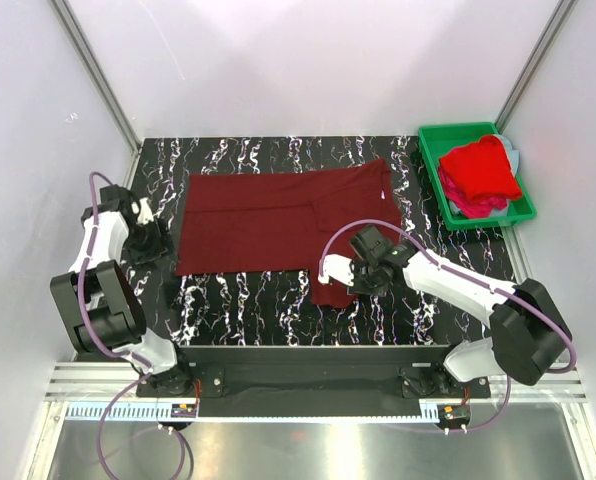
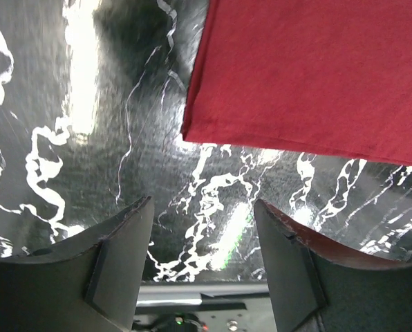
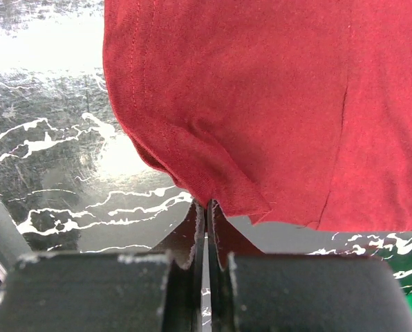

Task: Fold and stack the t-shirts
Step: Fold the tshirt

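Maroon cloth sits pinched in our right gripper (image 3: 206, 209), its jaws clenched on a near flap of the dark maroon t-shirt (image 1: 278, 220). Our left gripper (image 2: 202, 207) stands wide apart, holding nothing, just beside the shirt's left edge. We see the shirt lying flat on the table (image 1: 238, 300), long axis left to right.

maroon t-shirt (image 1: 268, 220): matt knit cloth, fine weave, stitched hem. table top (image 1: 238, 300): glossy black, white marbling, strong glare. green bin (image 1: 431, 170): smooth shiny plastic. red and pink t-shirts (image 1: 483, 170) inside: matt cloth. left gripper fingers (image 2: 119, 266): matt black plastic, rough edges. frame post (image 1: 96, 75): dull bare metal.
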Controlling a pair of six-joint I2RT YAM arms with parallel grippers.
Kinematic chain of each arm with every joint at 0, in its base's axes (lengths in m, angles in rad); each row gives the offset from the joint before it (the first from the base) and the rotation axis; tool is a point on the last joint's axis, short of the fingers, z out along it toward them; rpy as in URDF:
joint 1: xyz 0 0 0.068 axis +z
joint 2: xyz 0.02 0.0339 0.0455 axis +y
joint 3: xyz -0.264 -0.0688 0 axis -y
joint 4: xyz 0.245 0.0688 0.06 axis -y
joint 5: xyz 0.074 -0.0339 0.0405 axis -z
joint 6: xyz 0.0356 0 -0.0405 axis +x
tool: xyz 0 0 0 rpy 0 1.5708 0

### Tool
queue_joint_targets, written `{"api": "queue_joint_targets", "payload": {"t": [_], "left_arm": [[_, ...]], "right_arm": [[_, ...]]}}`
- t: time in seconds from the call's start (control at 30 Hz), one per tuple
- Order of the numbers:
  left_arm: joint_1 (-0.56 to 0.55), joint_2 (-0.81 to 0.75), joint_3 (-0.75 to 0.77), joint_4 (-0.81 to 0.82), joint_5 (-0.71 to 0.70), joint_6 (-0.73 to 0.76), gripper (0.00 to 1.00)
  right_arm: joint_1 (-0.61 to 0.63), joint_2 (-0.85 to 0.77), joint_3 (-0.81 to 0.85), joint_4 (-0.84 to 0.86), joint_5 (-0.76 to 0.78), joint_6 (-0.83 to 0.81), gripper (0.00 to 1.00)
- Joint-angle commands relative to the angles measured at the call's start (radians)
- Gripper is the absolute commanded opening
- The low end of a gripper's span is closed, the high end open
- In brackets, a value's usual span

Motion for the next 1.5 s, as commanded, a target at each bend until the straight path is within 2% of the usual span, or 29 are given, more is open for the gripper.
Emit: {"api": "queue_joint_targets", "payload": {"t": [0.0, 0.4, 0.47, 0.8, 0.93, 1.03, 1.07, 1.13, 1.17, 1.3, 1.47], "left_arm": [[0.027, 0.032, 0.0, 0.002, 0.071, -0.032, 0.65], [0.061, 0.276, 0.113, -0.005, 0.118, -0.031, 0.52], [0.061, 0.293, 0.124, -0.007, 0.118, -0.031, 0.52], [0.061, 0.354, 0.135, 0.002, 0.151, -0.026, 0.37], [0.061, 0.362, 0.132, 0.005, 0.16, -0.026, 0.33], [0.061, 0.363, 0.132, 0.01, 0.167, -0.026, 0.24], [0.063, 0.365, 0.132, 0.01, 0.172, -0.026, 0.14], [0.063, 0.365, 0.132, 0.013, 0.181, -0.029, 0.1], [0.061, 0.365, 0.133, 0.015, 0.183, -0.031, 0.0], [0.061, 0.34, 0.144, -0.004, 0.197, -0.028, 0.0], [0.061, 0.247, 0.129, -0.016, 0.217, -0.028, 0.0]], "right_arm": [[0.002, -0.02, 0.019, -0.007, 0.017, 0.014, 0.0], [-0.029, 0.002, 0.042, 0.01, 0.025, 0.019, 0.0], [-0.032, 0.005, 0.042, 0.015, 0.025, 0.019, 0.0], [-0.041, 0.028, 0.048, 0.033, 0.023, 0.02, 0.0], [-0.043, 0.034, 0.05, 0.044, 0.023, 0.023, 0.0], [-0.044, 0.036, 0.05, 0.047, 0.028, 0.023, 0.0], [-0.044, 0.037, 0.05, 0.047, 0.028, 0.022, 0.0], [-0.047, 0.039, 0.05, 0.047, 0.029, 0.022, 0.0], [-0.048, 0.036, 0.05, 0.048, 0.031, 0.022, 0.0], [-0.066, 0.031, 0.074, 0.055, 0.045, 0.045, 0.0], [-0.165, 0.036, 0.179, 0.05, 0.026, 0.175, 0.0]]}}
